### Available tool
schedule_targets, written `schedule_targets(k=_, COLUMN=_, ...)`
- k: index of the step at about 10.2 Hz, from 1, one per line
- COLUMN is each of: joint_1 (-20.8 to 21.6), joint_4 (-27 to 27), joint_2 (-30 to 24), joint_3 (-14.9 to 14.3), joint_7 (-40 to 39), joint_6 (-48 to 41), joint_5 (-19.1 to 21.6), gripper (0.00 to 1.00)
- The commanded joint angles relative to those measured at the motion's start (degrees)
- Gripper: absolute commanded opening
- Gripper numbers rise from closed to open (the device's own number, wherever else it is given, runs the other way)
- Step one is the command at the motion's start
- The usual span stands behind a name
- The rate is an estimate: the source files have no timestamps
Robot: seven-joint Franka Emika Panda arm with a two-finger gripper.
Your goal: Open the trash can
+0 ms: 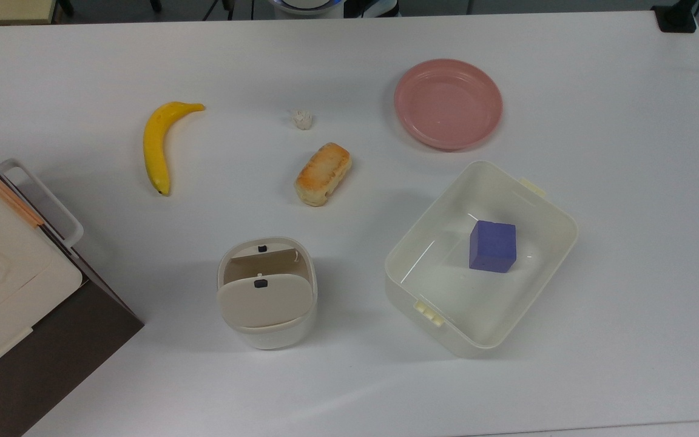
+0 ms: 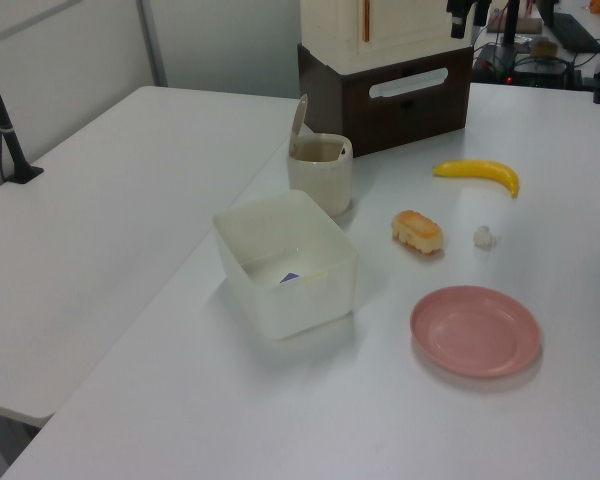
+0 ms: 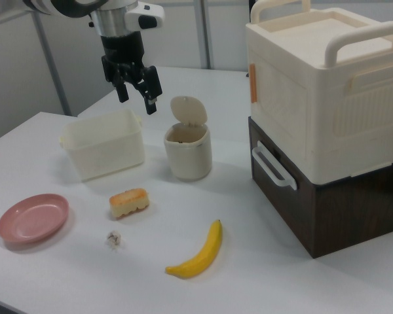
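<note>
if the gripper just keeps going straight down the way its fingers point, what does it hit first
Probably the bread or the table right by it; the open gripper hangs above that spot in the right view, though depth is unclear.

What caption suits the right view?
Open pincer raised above small cream plastic trash can, its beige hinged lid up.

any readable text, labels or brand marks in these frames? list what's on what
None readable.
The trash can, tub, pink plate and white-and-brown appliance show no print, label or logo.
The appliance's orange strip is plain.
</note>
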Motion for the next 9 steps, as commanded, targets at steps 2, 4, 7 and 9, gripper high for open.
schedule_targets(k=2, joint_1=3.4, joint_4=-1.3, joint_2=-1.8, joint_3=-1.8, joint_7=0.4, joint_6=-1.3, joint_5=0.9, gripper=1.0)
schedule_targets(k=4, joint_1=8.1, joint_4=-1.3, joint_2=-1.7, joint_3=-6.4, joint_7=1.0, joint_6=-1.0, joint_5=0.9, gripper=1.0)
schedule_targets(k=7, joint_1=7.6, joint_4=-1.3, joint_2=-1.7, joint_3=-6.6, joint_7=0.9, joint_6=-0.7, joint_5=1.0, gripper=1.0)
schedule_targets(k=9, joint_1=7.5, joint_4=-1.3, joint_2=-1.7, joint_3=-6.6, joint_7=0.3, joint_6=-0.6, joint_5=1.1, gripper=1.0)
